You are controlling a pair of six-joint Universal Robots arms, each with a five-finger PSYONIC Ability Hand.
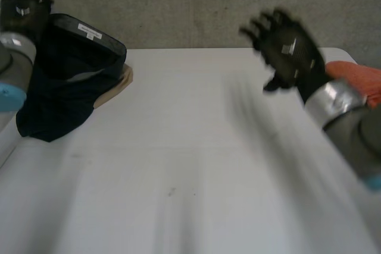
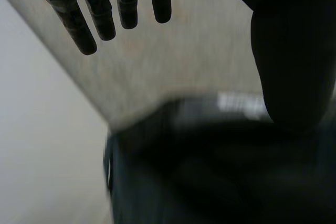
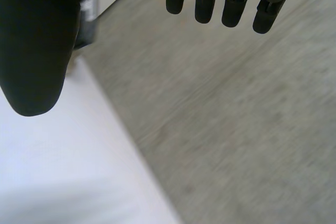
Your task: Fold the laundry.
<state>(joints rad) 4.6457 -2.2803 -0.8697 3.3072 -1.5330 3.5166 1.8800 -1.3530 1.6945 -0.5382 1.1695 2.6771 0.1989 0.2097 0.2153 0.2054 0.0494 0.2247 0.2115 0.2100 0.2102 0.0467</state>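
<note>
A dark navy garment (image 1: pixel 62 81), its white label (image 1: pixel 89 30) facing up, sits at ten o'clock on the white table (image 1: pixel 196 165), close to the left edge. It lies over a tan cloth (image 1: pixel 116 89) that peeks out on the side toward the centre. The left hand (image 1: pixel 24 11) hangs by the garment's far-left corner, fingers straight and holding nothing. The right hand (image 1: pixel 289 49) is raised at two o'clock near the far edge, fingers spread and empty. An orange cloth (image 1: pixel 360 81) lies at three o'clock by the right edge. White tabletop spreads between them from the centre to six o'clock.

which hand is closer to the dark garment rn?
Left. The left hand is right beside the top edge of the dark garment, fingers straight. The right hand is raised on the far side of the table, by the orange cloth.
</note>
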